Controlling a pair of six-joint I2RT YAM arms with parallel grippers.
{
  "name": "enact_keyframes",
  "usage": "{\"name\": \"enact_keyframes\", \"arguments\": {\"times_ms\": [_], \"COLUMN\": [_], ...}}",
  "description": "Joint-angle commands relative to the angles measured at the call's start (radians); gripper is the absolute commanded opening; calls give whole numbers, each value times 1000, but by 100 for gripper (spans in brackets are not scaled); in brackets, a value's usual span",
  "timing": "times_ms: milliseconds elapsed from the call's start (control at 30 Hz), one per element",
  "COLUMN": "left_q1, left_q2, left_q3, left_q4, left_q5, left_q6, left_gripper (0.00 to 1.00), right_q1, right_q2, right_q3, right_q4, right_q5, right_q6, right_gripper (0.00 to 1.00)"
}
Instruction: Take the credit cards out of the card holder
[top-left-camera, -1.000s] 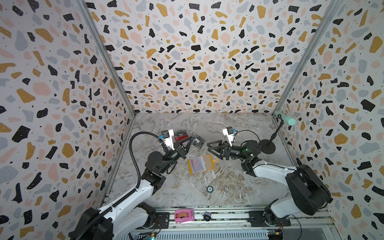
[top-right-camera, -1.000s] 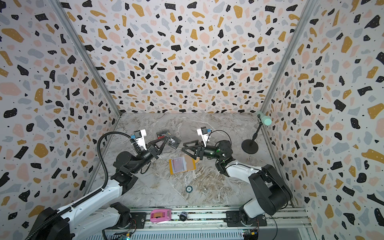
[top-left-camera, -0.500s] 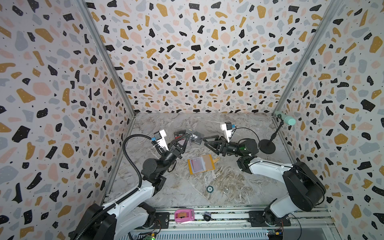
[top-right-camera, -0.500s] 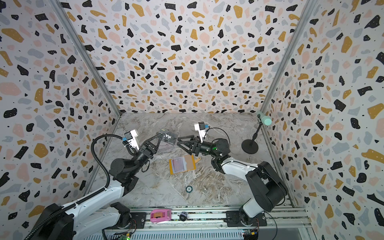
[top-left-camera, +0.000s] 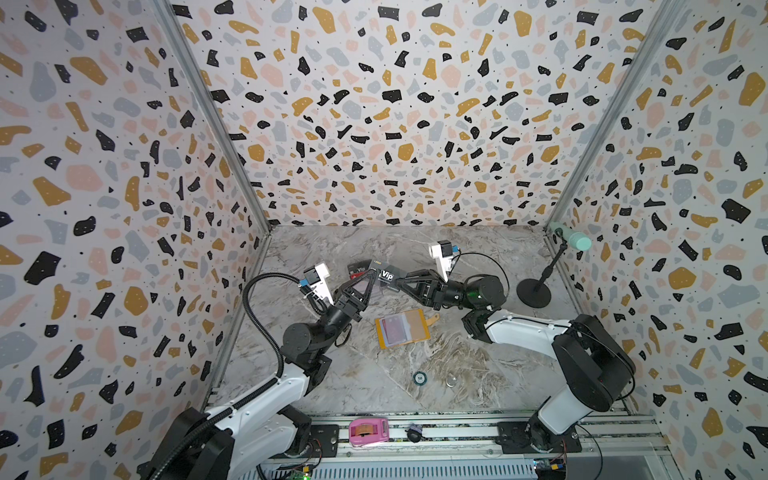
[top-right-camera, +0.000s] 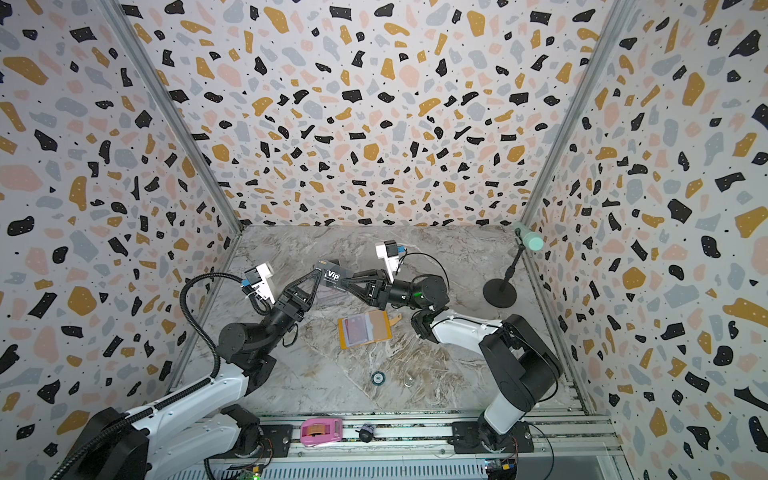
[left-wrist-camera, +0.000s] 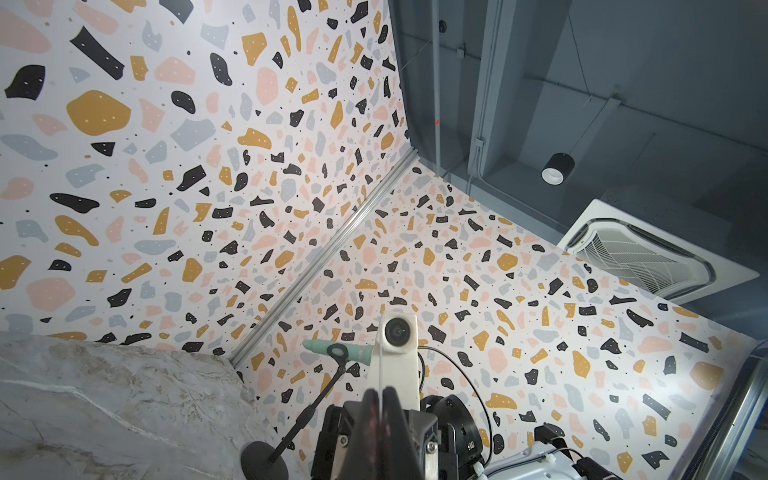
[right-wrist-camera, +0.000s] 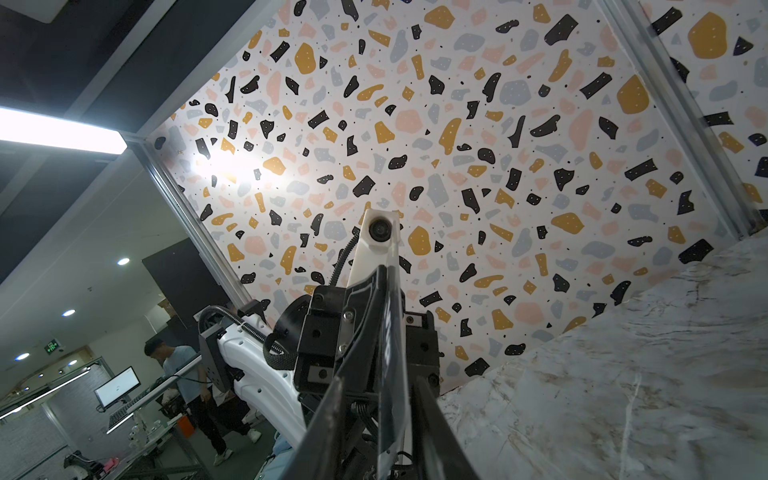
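The mustard-yellow card holder (top-left-camera: 417, 325) (top-right-camera: 381, 325) lies open on the marble table, a red card (top-left-camera: 395, 331) (top-right-camera: 356, 331) showing in its clear sleeve. Above and behind it, a black credit card with white "Vip" lettering (top-left-camera: 387, 275) (top-right-camera: 332, 275) hangs in the air. My left gripper (top-left-camera: 376, 277) (top-right-camera: 321, 277) (left-wrist-camera: 380, 399) is shut on one end of it. My right gripper (top-left-camera: 397, 281) (top-right-camera: 347, 279) (right-wrist-camera: 378, 395) straddles the other end. Its jaws are narrow but still show a gap on each side of the card (right-wrist-camera: 390, 353).
A second dark Vip-lettered item (top-left-camera: 358, 269) stands on the table just behind the left gripper. A black stand (top-left-camera: 534, 293) holding a mint tube (top-left-camera: 571, 239) is at the right wall. A dark disc (top-left-camera: 419, 377) and a clear ring (top-left-camera: 452, 380) lie near the front.
The left gripper kept hold of the black card and moved it only a little. The right gripper came up to meet it and narrowed its jaws around the card's free end.
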Motion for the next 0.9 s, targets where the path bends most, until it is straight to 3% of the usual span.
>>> {"name": "enact_keyframes", "arguments": {"times_ms": [0, 733, 867], "left_q1": [5, 4, 3], "left_q2": [-24, -30, -49], "left_q3": [-10, -8, -3], "left_q4": [82, 4, -77], "left_q5": [-16, -11, -7], "left_q6": [12, 62, 86], "left_gripper": [0, 0, 3], "right_q1": [9, 12, 8], "right_q2": [2, 30, 29], "right_q3": [38, 49, 45], "right_q4": [63, 72, 73], "right_q5": [2, 5, -3], "right_q6": [21, 43, 44], "right_gripper": [24, 5, 0]}}
